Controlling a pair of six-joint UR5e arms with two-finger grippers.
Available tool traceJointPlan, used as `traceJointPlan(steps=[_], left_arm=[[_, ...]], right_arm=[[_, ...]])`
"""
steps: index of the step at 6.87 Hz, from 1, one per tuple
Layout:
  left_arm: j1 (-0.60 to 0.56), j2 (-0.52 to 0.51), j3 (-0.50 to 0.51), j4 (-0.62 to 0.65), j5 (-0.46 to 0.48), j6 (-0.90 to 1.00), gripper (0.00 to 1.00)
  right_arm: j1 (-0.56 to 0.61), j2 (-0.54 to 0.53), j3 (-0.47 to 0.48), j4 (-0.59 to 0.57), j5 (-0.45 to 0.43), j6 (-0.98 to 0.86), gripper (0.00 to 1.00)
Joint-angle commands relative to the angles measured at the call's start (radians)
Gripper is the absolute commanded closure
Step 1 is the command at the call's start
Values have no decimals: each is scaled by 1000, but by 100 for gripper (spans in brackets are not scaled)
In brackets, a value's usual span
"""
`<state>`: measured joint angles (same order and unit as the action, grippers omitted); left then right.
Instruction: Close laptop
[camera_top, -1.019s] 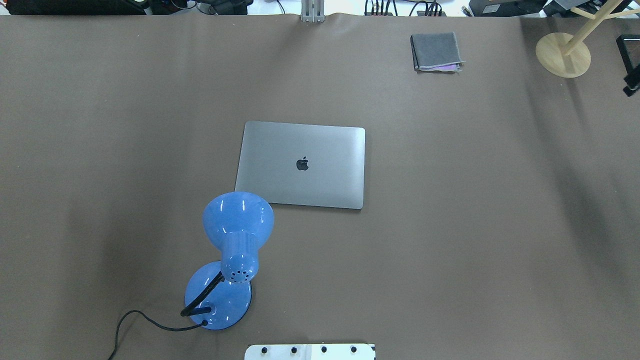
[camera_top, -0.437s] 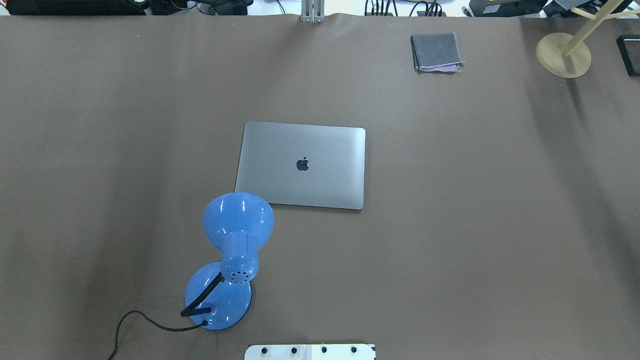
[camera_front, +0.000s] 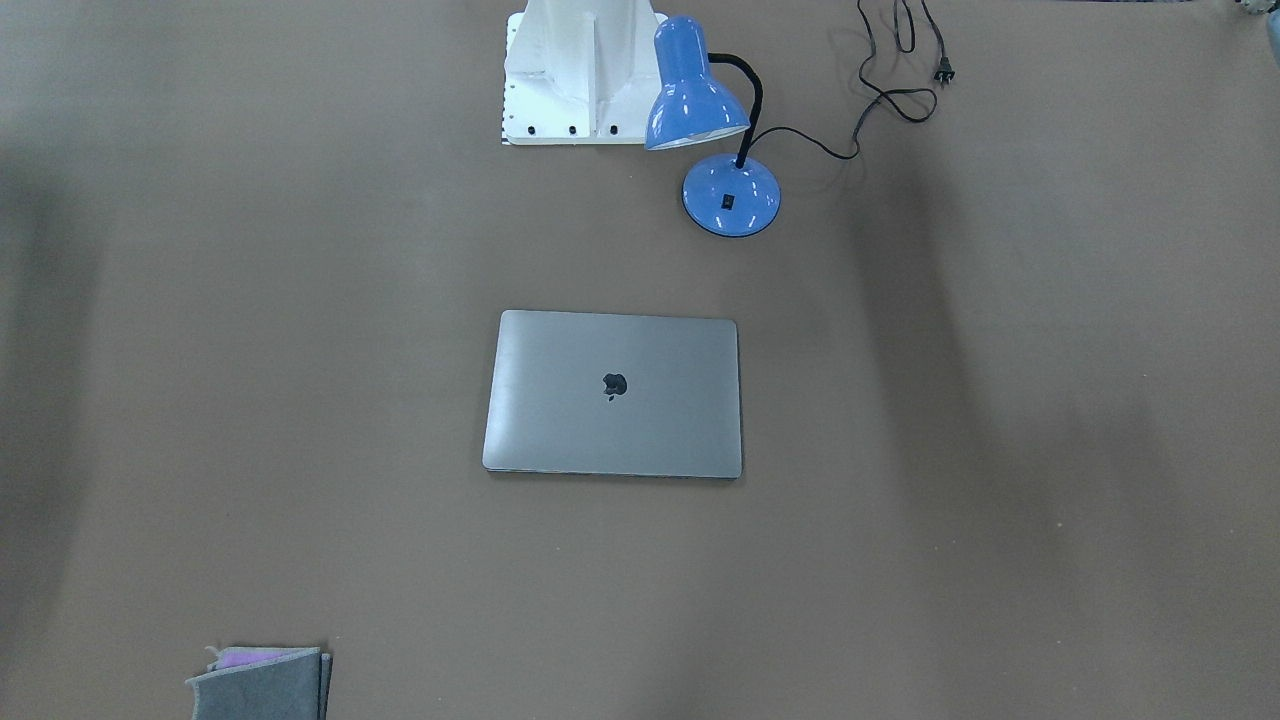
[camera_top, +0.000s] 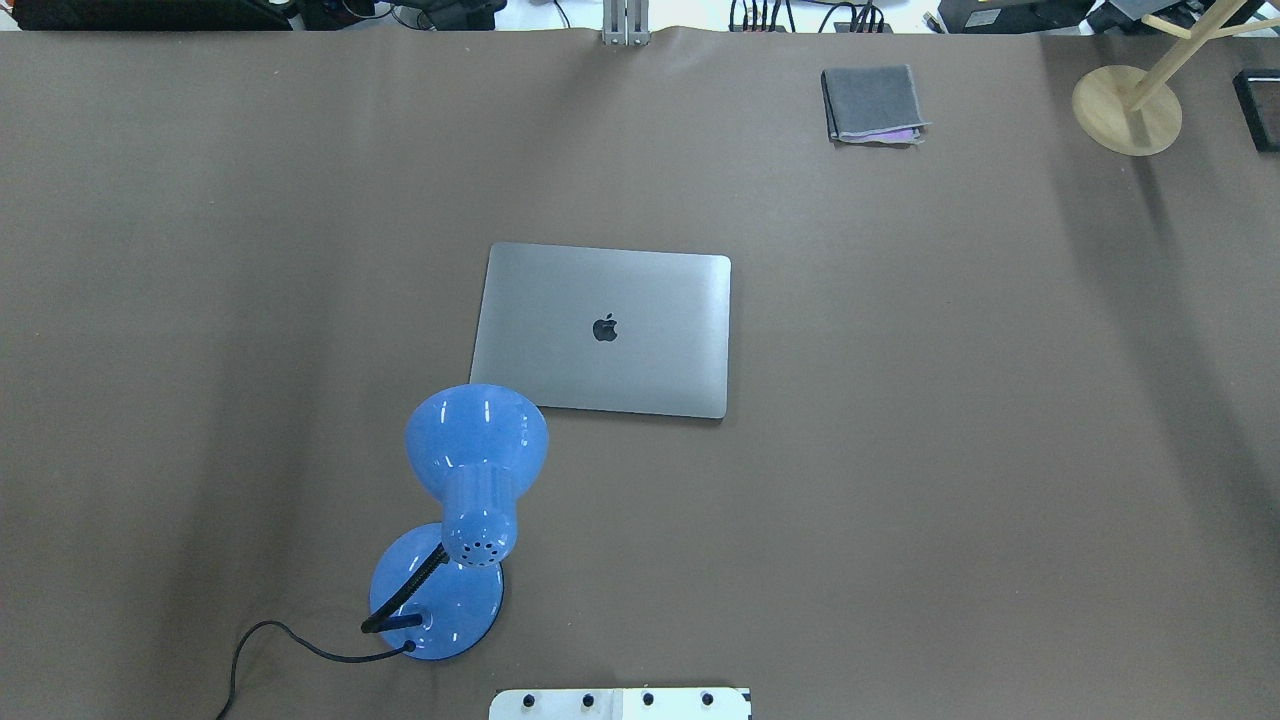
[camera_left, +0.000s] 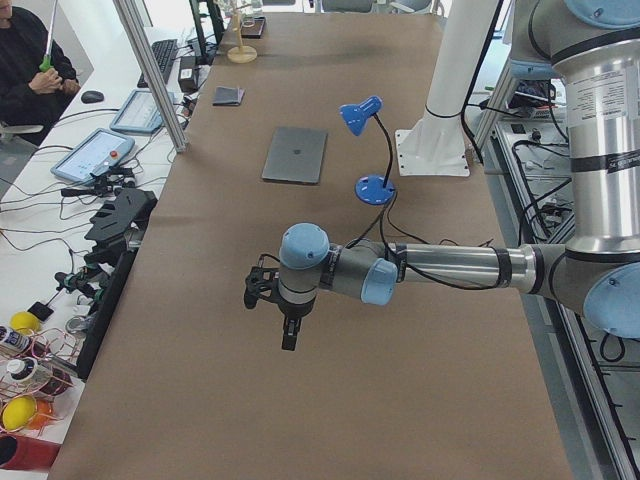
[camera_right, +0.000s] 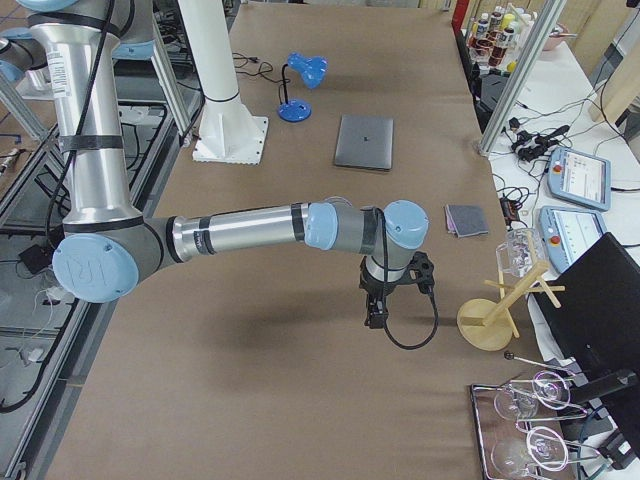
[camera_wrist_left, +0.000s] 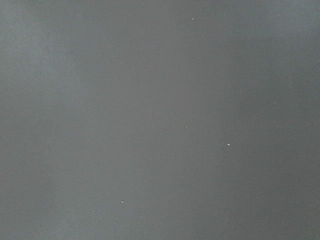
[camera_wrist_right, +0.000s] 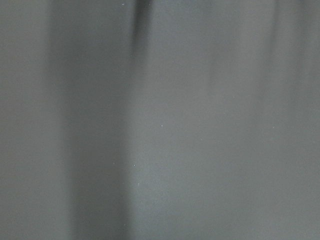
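The laptop (camera_top: 603, 330) lies shut and flat at the middle of the bench (camera_top: 950, 450), lid down with the dark logo facing up. No keyboard or screen shows. Judged from that, the closing itself looks finished, and what remains is only to keep the arms off the lid. No further push or grasp seems called for. If any move follows, it would be a retreat or a rest pose well clear of the laptop.

From overhead, a blue lamp (camera_top: 470, 470) stands at about 7 o'clock from the laptop, its shade overlapping the laptop's near corner in that view. A grey pouch (camera_top: 872, 103) sits at about 1 o'clock, well apart, and a wooden stand (camera_top: 1125, 108) at about 2 o'clock near the far corner.

Neither the overhead nor the front-facing view shows an arm. Only the two side views do. The left pincer (camera_left: 288, 335) hangs over bare bench far toward the robot's left end. The right pincer (camera_right: 375, 315) hangs likewise toward the right end, near the pouch and the stand. Both are well apart from the laptop. From those views alone I cannot tell whether either pincer is released or clenched. Both wrist cameras give only blank, blurred bench surface, with no fingers and no laptop in them.
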<state>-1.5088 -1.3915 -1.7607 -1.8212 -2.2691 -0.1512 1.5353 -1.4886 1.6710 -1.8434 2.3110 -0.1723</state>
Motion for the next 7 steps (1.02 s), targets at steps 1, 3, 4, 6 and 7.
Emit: traceJointPlan(steps=[1, 3, 4, 6, 7], left_arm=[[-11, -6, 4, 6, 14, 7, 1], [-11, 3, 7, 7, 14, 7, 1], [-11, 3, 10, 7, 14, 7, 1], [-10, 2, 15, 7, 14, 6, 1], [-10, -1, 23, 7, 13, 6, 1]], right_arm=[[2, 1, 4, 6, 2, 3, 0], [2, 1, 12, 6, 1, 11, 0], [3, 1, 19, 6, 2, 13, 0], [5, -1, 33, 6, 5, 14, 0], [6, -2, 44, 6, 11, 14, 0]])
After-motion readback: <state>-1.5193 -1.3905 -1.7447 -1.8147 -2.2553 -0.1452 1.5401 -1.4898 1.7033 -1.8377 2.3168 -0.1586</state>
